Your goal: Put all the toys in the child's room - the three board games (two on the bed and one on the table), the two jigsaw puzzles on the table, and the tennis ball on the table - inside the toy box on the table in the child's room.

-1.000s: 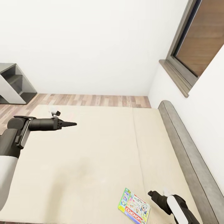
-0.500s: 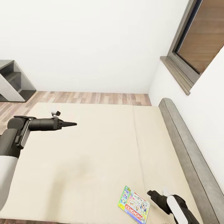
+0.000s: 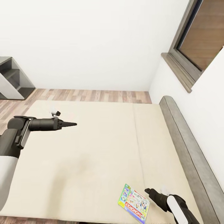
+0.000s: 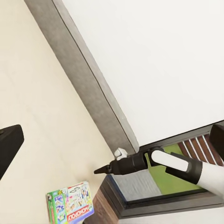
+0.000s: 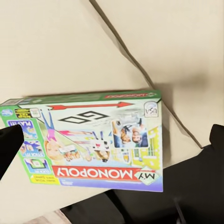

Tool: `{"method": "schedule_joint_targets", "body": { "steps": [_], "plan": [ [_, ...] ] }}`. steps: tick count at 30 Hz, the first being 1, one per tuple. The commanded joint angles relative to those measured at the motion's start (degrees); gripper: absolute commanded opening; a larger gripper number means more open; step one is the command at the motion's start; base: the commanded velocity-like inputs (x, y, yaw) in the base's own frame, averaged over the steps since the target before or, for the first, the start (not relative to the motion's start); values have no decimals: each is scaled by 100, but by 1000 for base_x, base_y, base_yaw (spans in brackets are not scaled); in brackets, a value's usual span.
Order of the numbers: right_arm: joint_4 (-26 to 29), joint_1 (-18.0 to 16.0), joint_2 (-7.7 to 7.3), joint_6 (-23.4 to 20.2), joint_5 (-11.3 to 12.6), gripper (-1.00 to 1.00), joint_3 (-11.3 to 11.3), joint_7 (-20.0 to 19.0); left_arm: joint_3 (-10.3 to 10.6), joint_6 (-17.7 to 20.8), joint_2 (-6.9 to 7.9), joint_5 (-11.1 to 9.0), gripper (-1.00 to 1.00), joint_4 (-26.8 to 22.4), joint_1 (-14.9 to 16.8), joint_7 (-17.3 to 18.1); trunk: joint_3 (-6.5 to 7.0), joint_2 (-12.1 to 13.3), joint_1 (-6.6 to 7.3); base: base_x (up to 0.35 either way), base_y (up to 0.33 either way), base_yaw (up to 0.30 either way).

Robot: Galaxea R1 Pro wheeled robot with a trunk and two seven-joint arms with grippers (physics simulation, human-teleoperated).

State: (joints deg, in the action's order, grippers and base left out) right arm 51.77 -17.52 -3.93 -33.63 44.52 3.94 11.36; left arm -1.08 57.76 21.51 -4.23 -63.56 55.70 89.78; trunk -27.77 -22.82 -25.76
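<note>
**Board game lies at the bed's near edge, right pincer poised beside it**

The board game [image 3: 134, 203] lies flat on the bed [image 3: 102, 146], near the mattress's near edge and not far from the grey headboard [image 3: 186, 149]. That puts it within the right arm's reach, which is likely why the robot stands here. The left pincer [image 3: 70, 124] hangs out over the bare mattress, well apart from the box. Its fingers stand wide open, seemingly parked out of the way. The right pincer [image 3: 147, 190] sits just beside the box's edge, not touching. In the right wrist view its fingers [image 5: 9, 144] stand spread either side of the box [image 5: 88, 140], empty, apparently lining up a grasp.
</note>
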Motion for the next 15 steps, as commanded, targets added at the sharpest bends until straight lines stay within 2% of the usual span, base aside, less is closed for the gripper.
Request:
{"method": "schedule_joint_targets", "body": {
  "steps": [1, 15],
  "plan": [
    [10, -3, -1, -21, 59, 100, 1, 41, 3, 60, 2, 1, 100, 0, 5, 22, -18, -10, -3, 0, 0, 0],
    [9, -2, -1, -21, 57, 100, 1, 25, 3, 60, 2, -3, 100, 1, 2, 22, -150, -10, -3, 0, 0, 0]
  ]
}}
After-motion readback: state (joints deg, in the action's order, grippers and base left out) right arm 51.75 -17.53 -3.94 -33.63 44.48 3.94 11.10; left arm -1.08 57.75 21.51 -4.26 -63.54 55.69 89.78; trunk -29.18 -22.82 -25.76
